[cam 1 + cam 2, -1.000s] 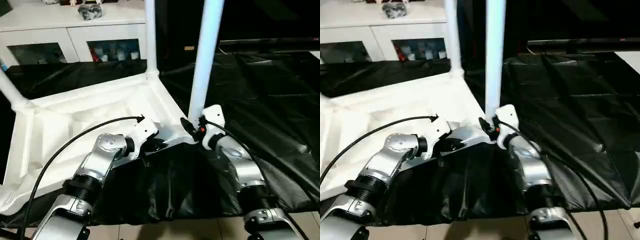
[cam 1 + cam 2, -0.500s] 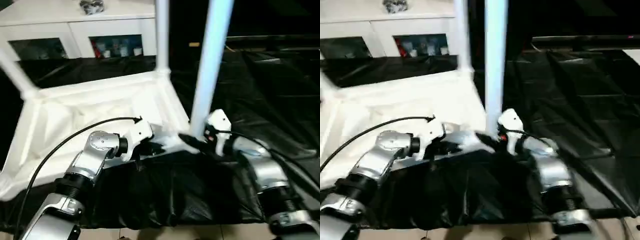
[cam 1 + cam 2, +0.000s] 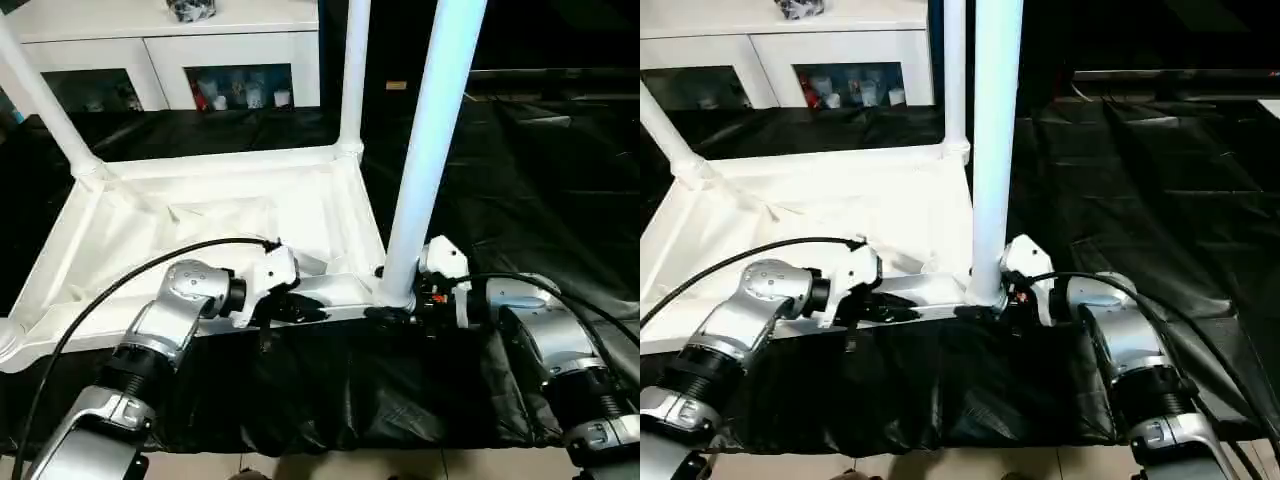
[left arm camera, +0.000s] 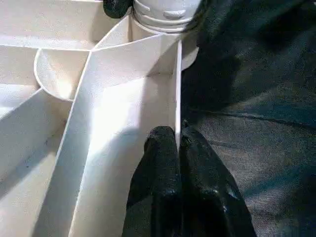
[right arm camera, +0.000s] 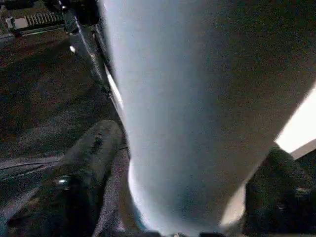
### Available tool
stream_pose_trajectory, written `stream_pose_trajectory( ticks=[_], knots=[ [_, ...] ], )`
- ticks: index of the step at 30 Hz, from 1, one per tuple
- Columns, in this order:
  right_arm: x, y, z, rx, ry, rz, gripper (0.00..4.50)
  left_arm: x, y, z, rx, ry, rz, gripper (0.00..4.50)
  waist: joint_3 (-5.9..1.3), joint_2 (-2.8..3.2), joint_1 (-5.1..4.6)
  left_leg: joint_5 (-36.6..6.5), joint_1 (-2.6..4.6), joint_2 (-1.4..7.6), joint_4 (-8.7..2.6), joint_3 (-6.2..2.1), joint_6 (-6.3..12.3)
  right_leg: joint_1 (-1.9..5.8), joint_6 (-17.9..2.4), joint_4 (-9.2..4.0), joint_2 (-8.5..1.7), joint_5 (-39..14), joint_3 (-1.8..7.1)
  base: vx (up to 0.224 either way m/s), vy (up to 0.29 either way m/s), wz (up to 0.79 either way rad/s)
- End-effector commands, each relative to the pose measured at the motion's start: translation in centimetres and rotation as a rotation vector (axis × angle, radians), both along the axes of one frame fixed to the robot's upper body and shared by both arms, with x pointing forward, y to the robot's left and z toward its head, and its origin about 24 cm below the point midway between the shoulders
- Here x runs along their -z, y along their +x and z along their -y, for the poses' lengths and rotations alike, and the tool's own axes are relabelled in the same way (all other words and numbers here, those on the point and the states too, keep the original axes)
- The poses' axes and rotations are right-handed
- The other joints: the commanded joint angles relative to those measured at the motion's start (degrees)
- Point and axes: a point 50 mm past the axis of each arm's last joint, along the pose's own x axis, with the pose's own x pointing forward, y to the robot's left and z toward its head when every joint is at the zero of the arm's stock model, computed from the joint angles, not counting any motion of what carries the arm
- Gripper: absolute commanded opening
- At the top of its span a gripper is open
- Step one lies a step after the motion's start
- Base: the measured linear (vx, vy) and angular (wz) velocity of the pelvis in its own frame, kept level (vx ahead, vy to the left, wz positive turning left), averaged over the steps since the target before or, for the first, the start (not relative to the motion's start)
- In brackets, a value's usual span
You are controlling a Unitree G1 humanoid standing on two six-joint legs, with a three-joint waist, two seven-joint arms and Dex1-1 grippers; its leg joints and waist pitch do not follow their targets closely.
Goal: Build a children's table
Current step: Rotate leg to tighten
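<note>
The white tabletop (image 3: 200, 215) lies upside down on a black cloth, ribbed underside up. Three white legs stand in its corner sockets: one at the far left (image 3: 40, 100), one at the far right (image 3: 353, 80) and a thick-looking near right leg (image 3: 430, 150). My left gripper (image 3: 300, 308) is shut on the tabletop's thin near rim (image 4: 177, 98); in the left wrist view its fingertips (image 4: 163, 140) pinch that wall. My right gripper (image 3: 392, 305) sits at the base of the near right leg (image 5: 197, 98). It is open, with one finger (image 5: 94, 148) on each side of the leg.
A white cabinet with glass doors (image 3: 150, 60) stands behind the tabletop. The black cloth (image 3: 540, 180) spreads wrinkled to the right and hangs over the near edge. Pale floor tiles (image 3: 330, 468) show below it. A black cable (image 3: 110, 295) arcs over my left forearm.
The camera has tilted and shifted. My right gripper's fingers have spread apart around the near right leg's base, and that forearm now lies lower and further right. My left gripper still holds the rim.
</note>
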Motion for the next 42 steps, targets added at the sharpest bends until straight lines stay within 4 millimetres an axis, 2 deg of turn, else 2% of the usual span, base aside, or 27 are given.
stream_pose_trajectory(
  ticks=[1,9,14,16,20,24,25,26,27,28,29,31,33,34,35,36,37,38,40,41,42],
  knots=[
    [1.4,-0.8,-1.0,-0.064,0.004,-0.096,3.33,-0.9,0.0,1.1,0.057,-0.045,0.026,0.00,-2.94,-0.60,-0.07,-6.12,0.08,0.50,-3.02,0.79,6.15,3.06,-17.92,-2.70,-1.12,3.35,0.55,0.000,0.000,0.00],
    [1.8,-1.2,-0.8,-0.084,-0.012,-0.119,2.72,-0.9,-0.1,1.0,0.066,-0.040,0.020,0.00,-3.17,-0.65,0.16,-4.81,0.15,0.44,-2.77,0.79,6.54,3.16,-18.37,-2.43,-1.09,5.27,0.52,0.000,0.000,0.00],
    [1.9,-1.3,-0.9,-0.091,-0.013,-0.123,2.66,-0.8,0.0,0.8,0.066,-0.035,0.018,0.00,-3.22,-0.62,0.21,-4.53,0.13,0.46,-2.70,0.76,6.71,3.17,-18.45,-2.36,-1.10,5.22,0.51,0.000,0.000,0.00],
    [1.9,-1.3,-0.9,-0.093,-0.013,-0.126,2.66,-0.8,0.0,0.8,0.063,-0.034,0.019,0.00,-3.23,-0.81,0.18,-4.40,0.11,0.46,-2.68,0.78,6.78,3.21,-18.45,-2.35,-1.08,5.28,0.51,0.000,0.000,0.00],
    [2.1,-1.4,-1.0,-0.090,-0.014,-0.125,2.65,-0.7,0.0,0.8,0.047,-0.033,0.023,0.00,-3.21,-0.71,0.18,-4.14,0.09,0.44,-2.60,0.79,6.96,3.16,-18.53,-2.27,-1.08,5.50,0.51,0.000,0.000,0.00],
    [2.6,-1.2,-1.7,-0.003,-0.018,-0.074,2.65,-0.2,0.4,1.2,-0.024,-0.022,0.042,0.00,-2.93,-0.72,0.13,-4.90,0.10,0.44,-2.75,0.80,6.53,3.03,-18.18,-2.51,-1.10,3.88,0.55,0.000,0.000,0.00],
    [2.8,-0.7,-2.2,0.089,-0.008,-0.054,2.65,0.0,0.8,1.7,-0.072,-0.012,0.060,0.00,-2.72,-0.92,-0.02,-6.70,0.13,0.45,-2.98,0.81,5.83,2.98,-17.66,-2.83,-1.16,1.02,0.57,0.000,0.000,0.00],
    [3.1,-0.2,-2.9,0.194,0.015,-0.045,2.65,0.2,1.2,2.4,-0.119,-0.010,0.075,0.00,-2.32,-0.87,-0.30,-9.56,0.16,0.45,-3.44,0.75,4.42,2.77,-16.70,-3.37,-1.27,-4.30,0.63,0.000,0.000,0.00],
    [3.3,0.0,-3.4,0.260,0.034,-0.046,2.65,0.2,1.4,3.0,-0.150,-0.018,0.083,0.00,-2.26,-0.84,-0.35,-10.86,0.25,0.39,-3.60,0.65,3.47,2.77,-15.86,-3.60,-1.30,-7.36,0.68,-0.057,-0.005,-0.01],
    [3.3,0.1,-3.6,0.278,0.039,-0.047,2.65,0.2,1.5,3.2,-0.158,-0.020,0.085,0.00,-1.98,-0.77,-0.72,-13.16,0.56,0.37,-3.94,0.64,1.71,2.42,-14.58,-4.19,-1.42,-12.80,0.88,-0.057,-0.005,-0.01],
    [3.8,0.5,-5.0,0.412,0.072,-0.053,2.65,0.1,1.8,5.0,-0.210,-0.060,0.086,0.00,-1.95,-0.95,-1.01,-14.51,0.70,0.27,-4.13,0.53,0.19,2.39,-13.09,-4.44,-1.40,-16.15,1.03,0.000,0.000,0.00],
    [4.0,0.8,-6.8,0.506,0.115,-0.061,2.65,0.0,1.9,6.7,-0.235,-0.090,0.079,0.00,-1.84,-0.80,-1.37,-16.00,0.71,0.18,-4.47,0.22,-0.69,2.26,-11.44,-4.75,-1.37,-19.13,0.95,0.000,0.000,0.00],
    [3.8,0.8,-8.2,0.538,0.137,-0.055,2.65,-0.1,1.8,7.7,-0.244,-0.101,0.081,0.00,-1.89,-0.76,-1.54,-16.54,0.62,0.13,-4.54,0.17,-0.77,2.09,-10.27,-5.03,-1.37,-20.02,1.03,0.000,0.000,0.00],
    [3.8,0.8,-8.6,0.545,0.142,-0.050,2.65,-0.1,1.9,7.9,-0.247,-0.103,0.083,0.00,-1.91,-0.51,-1.56,-16.88,0.57,0.08,-4.57,0.13,-0.49,2.05,-9.87,-5.09,-1.30,-19.92,1.03,0.000,0.000,0.00],
    [3.4,0.7,-10.2,0.548,0.183,-0.055,2.65,-0.1,1.9,8.4,-0.248,-0.108,0.088,0.00,-1.85,-0.39,-1.58,-17.29,0.52,0.02,-4.55,0.18,-0.31,1.88,-9.60,-5.20,-1.30,-19.90,1.08,0.000,0.000,0.00],
    [3.2,0.6,-10.9,0.528,0.193,-0.044,2.65,-0.2,1.8,8.5,-0.246,-0.108,0.091,0.00,-1.84,-0.39,-1.63,-17.35,0.47,0.00,-4.58,0.19,-0.30,1.85,-9.49,-5.26,-1.30,-19.85,1.11,0.000,0.000,0.00],
    [3.2,0.6,-10.9,0.528,0.193,-0.044,3.00,-0.2,1.8,8.5,-0.246,-0.108,0.091,0.00,-1.92,-0.50,-1.66,-17.14,0.27,-0.03,-4.68,0.09,-0.25,2.04,-9.18,-5.22,-1.29,-19.91,1.00,0.000,0.000,0.00],
    [3.1,0.5,-11.4,0.506,0.198,-0.032,3.34,-0.2,1.8,8.4,-0.241,-0.109,0.096,0.00,-1.95,-0.46,-1.61,-16.81,0.33,0.01,-4.64,0.16,-0.05,1.91,-9.15,-5.25,-1.26,-19.33,1.04,0.000,0.000,0.00],
    [2.9,0.4,-11.2,0.487,0.211,-0.026,3.34,-0.3,1.8,7.8,-0.222,-0.119,0.108,0.00,-2.01,-0.57,-1.63,-16.11,0.21,0.01,-4.58,0.22,0.31,2.00,-9.38,-5.18,-1.25,-18.05,1.07,0.000,0.000,0.00],
    [2.8,0.4,-10.5,0.483,0.212,-0.023,3.55,-0.4,1.8,7.2,-0.210,-0.120,0.114,0.00,-2.11,-0.68,-1.55,-15.13,0.17,0.03,-4.55,0.25,0.60,2.11,-9.62,-5.06,-1.24,-16.65,1.09,0.000,0.000,0.00],
    [2.8,0.5,-10.0,0.482,0.212,-0.022,3.55,-0.4,1.8,6.9,-0.202,-0.120,0.118,0.00,-2.12,-0.65,-1.48,-14.64,0.16,0.03,-4.52,0.25,0.79,2.14,-9.77,-5.02,-1.23,-15.95,1.10,0.000,0.000,0.00]
  ],
)
